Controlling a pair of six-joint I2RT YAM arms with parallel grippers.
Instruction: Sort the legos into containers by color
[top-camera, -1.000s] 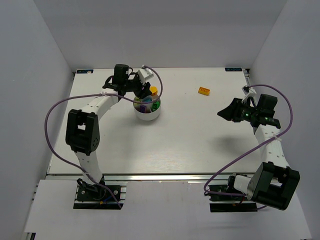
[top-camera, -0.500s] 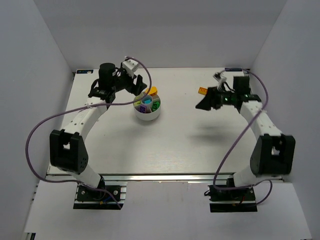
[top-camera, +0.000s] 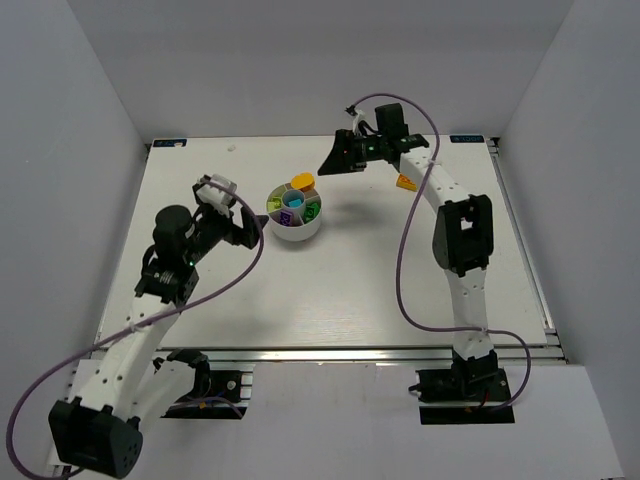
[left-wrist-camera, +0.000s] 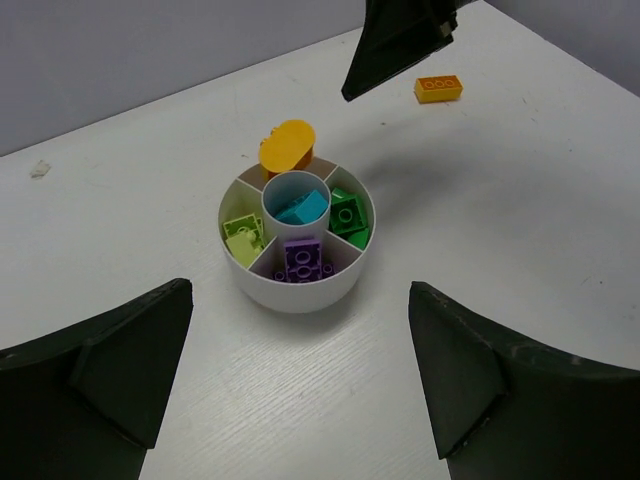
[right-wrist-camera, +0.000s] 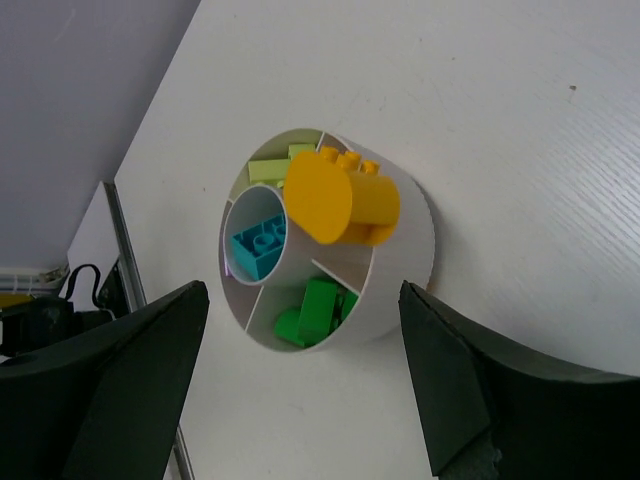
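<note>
The round white divided dish (top-camera: 294, 232) holds lime (left-wrist-camera: 241, 240), purple (left-wrist-camera: 300, 260) and green (left-wrist-camera: 347, 213) legos in its wedges. A cyan lego (left-wrist-camera: 302, 208) lies in the centre well. A big orange lego (left-wrist-camera: 287, 147) rests on the far wedge, sticking up above the rim. Another orange lego (left-wrist-camera: 438, 88) lies on the table to the right, partly under the right arm. My left gripper (top-camera: 243, 224) hangs open just left of the dish, holding nothing. My right gripper (top-camera: 333, 160) is open behind the dish and looks down at it, also holding nothing.
Purple cables loop from both arms over the table. The right arm (top-camera: 430, 185) stretches across the back right, partly over the loose orange lego (top-camera: 406, 182). Grey walls close in the table at the back and sides.
The left gripper has pulled back from the dish toward the near left. The right arm has swung from the right side to behind the dish. Both grippers' jaws have opened wider.
</note>
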